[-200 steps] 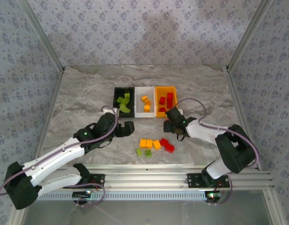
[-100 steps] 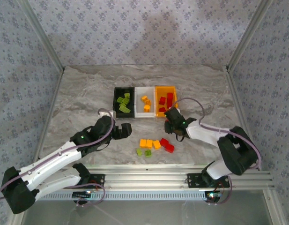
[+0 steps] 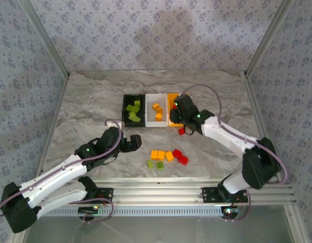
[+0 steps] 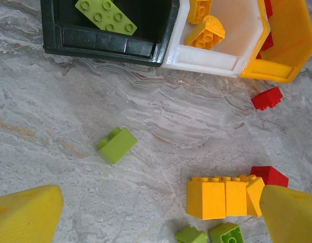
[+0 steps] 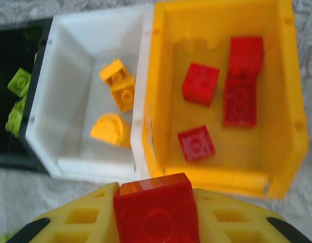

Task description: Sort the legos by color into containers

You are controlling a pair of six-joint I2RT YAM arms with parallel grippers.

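- Right wrist view: right pincer [image 5: 156,215] clenched on a red brick [image 5: 156,202], one stud facing the lens. The stud top is too blurred to read any mark.
- The held brick hangs just short of the bins' near walls, about where white bin [image 5: 70,55] and yellow bin [image 5: 284,116] touch.
- Yellow bin: four red pieces [image 5: 200,83] on its floor. The two at the far right touch, the others lie apart.
- White bin: three orange pieces [image 5: 117,76], two of them touching and one nearer the lens.
- Black bin [image 5: 19,45] at the left edge, lime pieces [image 5: 16,81] inside.
- Top external view: the bins stand in a touching row, black left, white middle, yellow right. The right arm reaches over the yellow bin.
- Left wrist view: left pincer [image 4: 158,212] released, fingers spread wide with nothing between them, above the counter [image 4: 54,111] on the near side of the black bin.
- Loose on the counter below it: a lone lime brick [image 4: 116,145] lying apart, and an orange row [image 4: 221,197] of three side by side.
- A red end brick [image 4: 269,174] touches the right end of that row, and a lime pair [image 4: 227,234] sits at the bottom edge.
- A stray red brick [image 4: 267,97] shows just off the yellow bin's near corner.
- A large lime brick in the black bin shows six studs, with no lettering legible on them.
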